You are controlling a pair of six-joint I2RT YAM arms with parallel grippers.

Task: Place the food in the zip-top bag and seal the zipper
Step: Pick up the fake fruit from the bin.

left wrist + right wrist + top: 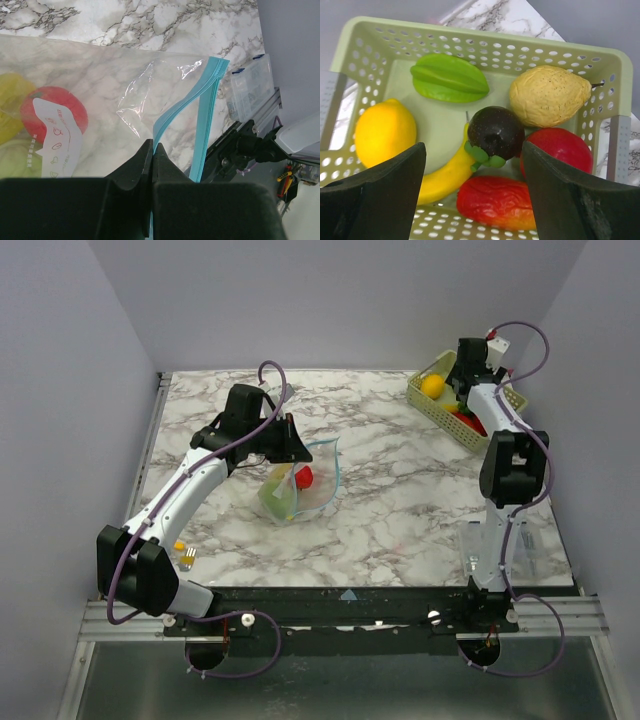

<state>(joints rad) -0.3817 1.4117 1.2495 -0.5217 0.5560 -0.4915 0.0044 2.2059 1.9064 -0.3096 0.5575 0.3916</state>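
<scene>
The clear zip-top bag (300, 485) lies mid-table with a red fruit (305, 476) and green and yellow pieces inside; it also shows in the left wrist view (100, 105). My left gripper (152, 150) is shut on the bag's teal-blue zipper (175, 112) at the mouth edge, holding it up. My right gripper (472, 195) is open above the pale green basket (485, 37), over a dark purple mangosteen (495, 131), a wrinkled red fruit (497, 202), a banana (445, 175), a lemon (382, 131), a green starfruit (450, 77), a tan pear-like fruit (547, 95) and a red apple (560, 147).
The basket (432, 405) stands at the far right corner near the wall. A stiff clear plastic box (250, 90) sits at the table's near right edge (525, 540). A small yellow piece (180, 545) lies by the left arm's base.
</scene>
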